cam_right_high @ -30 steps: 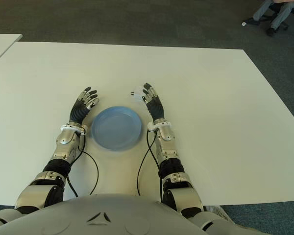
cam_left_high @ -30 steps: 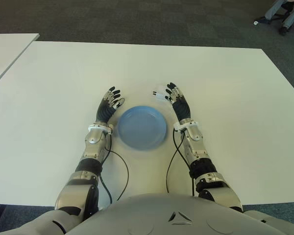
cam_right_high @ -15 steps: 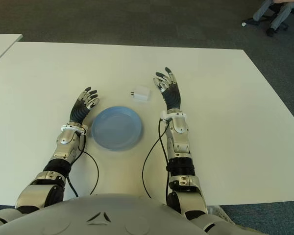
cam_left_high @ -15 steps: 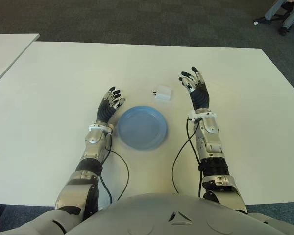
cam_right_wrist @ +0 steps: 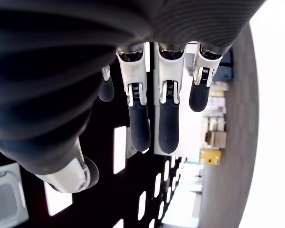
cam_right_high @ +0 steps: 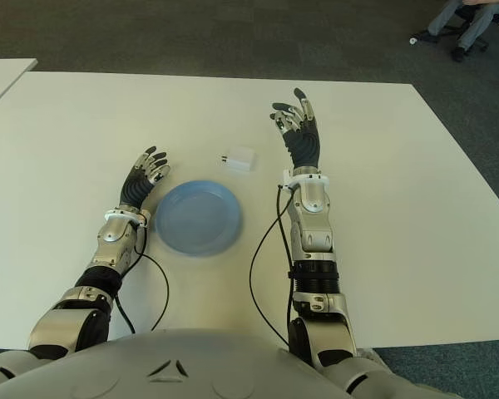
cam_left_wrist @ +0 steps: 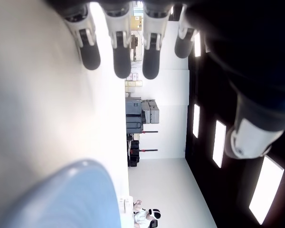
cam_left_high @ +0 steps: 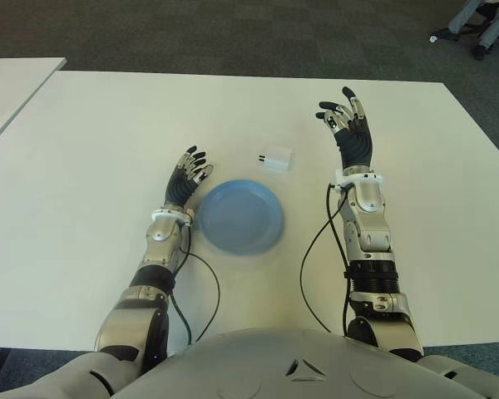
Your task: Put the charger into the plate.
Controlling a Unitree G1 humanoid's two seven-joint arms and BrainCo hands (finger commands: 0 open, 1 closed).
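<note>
A small white charger (cam_left_high: 276,158) lies on the white table, just beyond the blue plate (cam_left_high: 239,216) and a little to its right. Nothing lies in the plate. My right hand (cam_left_high: 347,125) is raised to the right of the charger, fingers spread and pointing away from me, holding nothing. My left hand (cam_left_high: 188,175) shows at the plate's left rim with its fingers stretched out and nothing in them; the left wrist view shows the plate's blue edge (cam_left_wrist: 71,197) close by.
The white table (cam_left_high: 91,141) stretches wide on all sides. A second white table edge (cam_left_high: 12,79) shows at far left. Black cables (cam_left_high: 312,249) run from both wrists toward my body. A seated person's legs (cam_left_high: 482,17) appear at the far right corner.
My right hand left the charger's side, moving right and farther away while rising off the table. The charger stayed in place, now fully uncovered. The left hand has not moved.
</note>
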